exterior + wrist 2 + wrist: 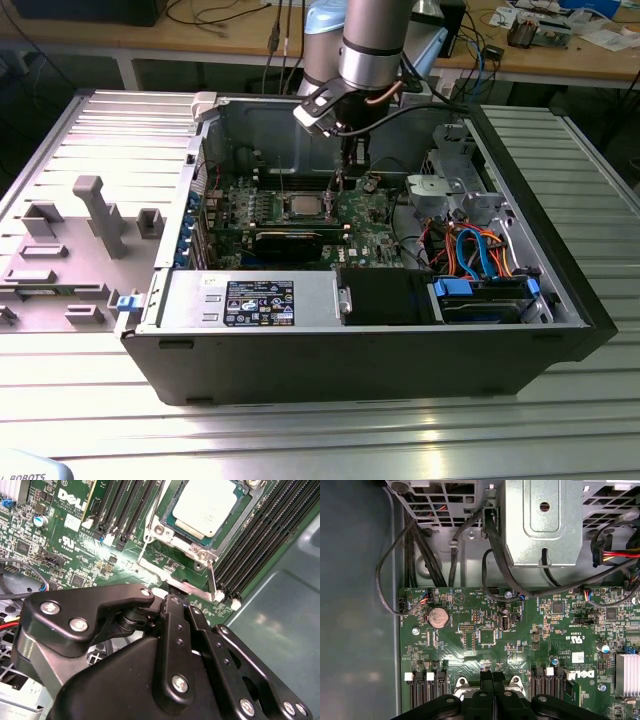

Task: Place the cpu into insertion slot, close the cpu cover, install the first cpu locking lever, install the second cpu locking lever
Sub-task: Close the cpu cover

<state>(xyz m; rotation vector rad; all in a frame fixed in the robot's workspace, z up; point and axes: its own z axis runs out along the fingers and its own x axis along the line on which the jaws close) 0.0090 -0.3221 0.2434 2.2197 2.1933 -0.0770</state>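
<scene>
On the exterior view's left there's just a grey fixture tray point(75, 235) lying on the ribbed metal surface point(560, 430). The work is all further right, inside the open computer case point(350, 360).

On the green motherboard point(375, 235) the cpu point(304, 204) is already sitting in the insertion slot point(304, 214). In the second wrist view the cpu cover point(175, 530) looks to be down around it. So I'd say we're on the first locking lever point(212, 580), a thin rod that looks unlatched to me. My guess is this step wants that rod pushed down and tucked under its catch without scraping the board.

The pincer point(345, 178) hangs just right of the socket, low over the board. In both wrist views its fingers point(486, 677) are pressed together with nothing I can see pinched between them. The tips sit right by the socket's metal edge, but I honestly can't tell if they're touching it or the lever.

Far right is the drive cage with orange and blue cables point(470, 245), well clear of all this.
</scene>
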